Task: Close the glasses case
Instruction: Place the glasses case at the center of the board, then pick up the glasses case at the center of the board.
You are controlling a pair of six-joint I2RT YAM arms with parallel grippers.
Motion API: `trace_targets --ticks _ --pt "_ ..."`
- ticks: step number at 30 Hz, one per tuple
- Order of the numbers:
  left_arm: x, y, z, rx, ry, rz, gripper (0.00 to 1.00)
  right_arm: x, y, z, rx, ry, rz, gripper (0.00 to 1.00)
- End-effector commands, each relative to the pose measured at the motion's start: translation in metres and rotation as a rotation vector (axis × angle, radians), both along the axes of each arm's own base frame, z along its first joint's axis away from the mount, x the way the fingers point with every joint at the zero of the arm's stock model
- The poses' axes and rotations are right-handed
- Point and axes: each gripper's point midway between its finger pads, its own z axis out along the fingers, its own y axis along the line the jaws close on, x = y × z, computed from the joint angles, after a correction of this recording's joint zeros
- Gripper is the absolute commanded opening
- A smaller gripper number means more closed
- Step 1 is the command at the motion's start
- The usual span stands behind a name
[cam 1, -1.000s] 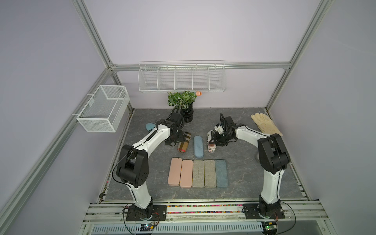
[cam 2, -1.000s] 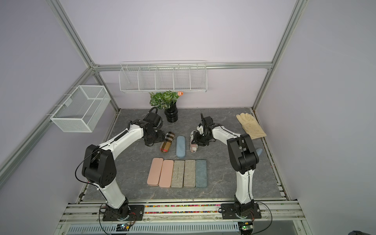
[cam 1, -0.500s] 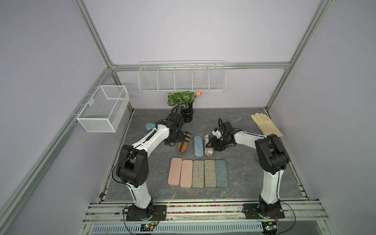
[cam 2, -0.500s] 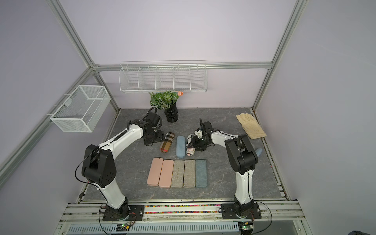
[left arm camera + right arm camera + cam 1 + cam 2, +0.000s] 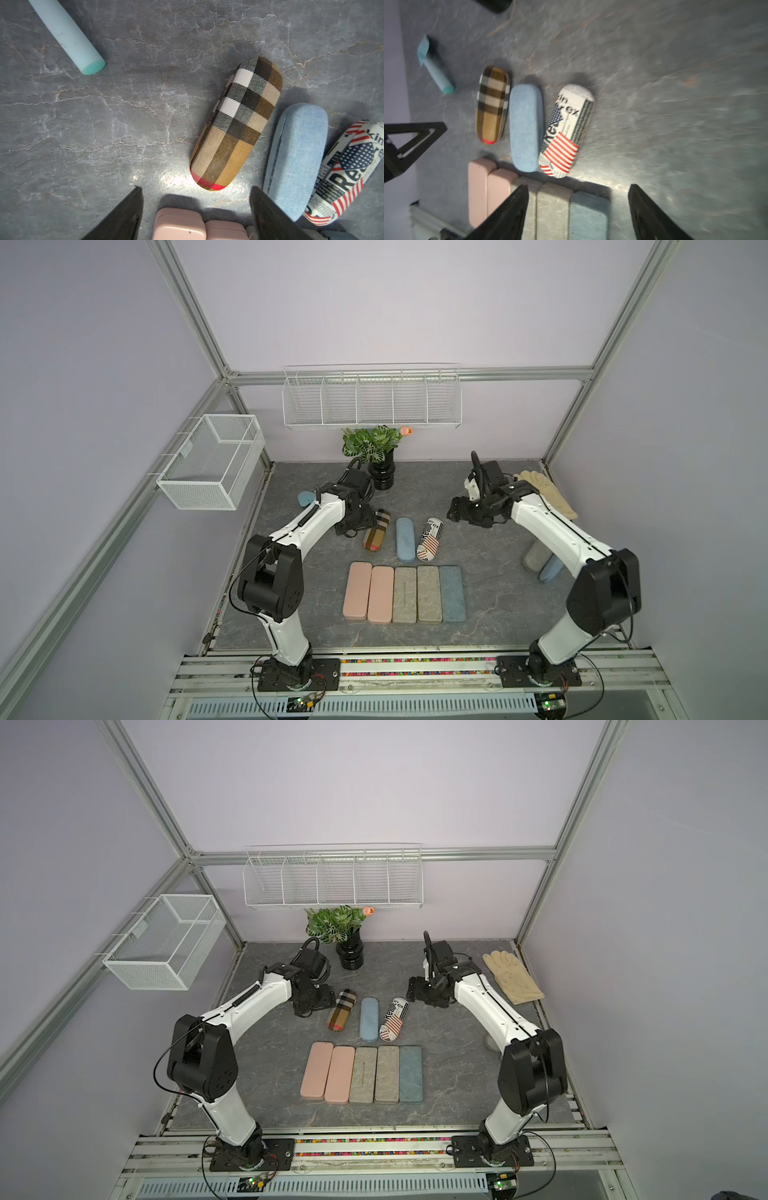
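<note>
Three hard glasses cases lie side by side mid-table, all with lids down: a flag-and-newsprint case [image 5: 430,539] [image 5: 568,131], a light blue case [image 5: 404,539] [image 5: 526,128] and a tan plaid case [image 5: 377,529] [image 5: 236,124]. My right gripper [image 5: 455,512] [image 5: 578,186] hovers open behind and to the right of the flag case, touching nothing. My left gripper [image 5: 351,527] [image 5: 195,188] is open and empty just left of the plaid case.
Several flat cases, pink [image 5: 357,591] to blue-grey [image 5: 452,593], form a row in front. A potted plant [image 5: 381,475] stands at the back, a glove [image 5: 544,493] at the back right. A teal tube [image 5: 68,37] lies far left. Two more cases [image 5: 540,562] sit under the right arm.
My right gripper opened, let go of the flag case and drew back to the right. The flag case now lies flat beside the blue one. The left arm stayed put.
</note>
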Motion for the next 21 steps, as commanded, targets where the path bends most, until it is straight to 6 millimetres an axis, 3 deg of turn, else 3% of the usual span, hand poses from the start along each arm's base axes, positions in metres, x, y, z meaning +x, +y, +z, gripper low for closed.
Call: trace_targets --ticks 1,4,10,13,21 --pt "0.015 -0.008 0.006 -0.033 -0.034 -0.003 0.81 -0.038 -0.099 -0.006 -0.357 0.140 -0.187 0.82" --pt "0.018 -0.010 0.003 -0.038 -0.034 -0.006 0.81 -0.046 -0.142 -0.011 -0.385 0.185 -0.304 0.84" --pt "0.024 -0.014 -0.006 -0.047 -0.018 -0.016 0.81 -0.063 -0.200 -0.028 -0.391 0.261 -0.474 0.84" --pt "0.027 -0.013 -0.012 -0.051 -0.008 -0.015 0.81 -0.065 -0.208 -0.046 -0.351 0.300 -0.489 0.85" --pt "0.030 -0.011 -0.027 -0.051 0.023 -0.013 0.81 -0.066 -0.202 -0.099 -0.232 0.403 -0.508 0.89"
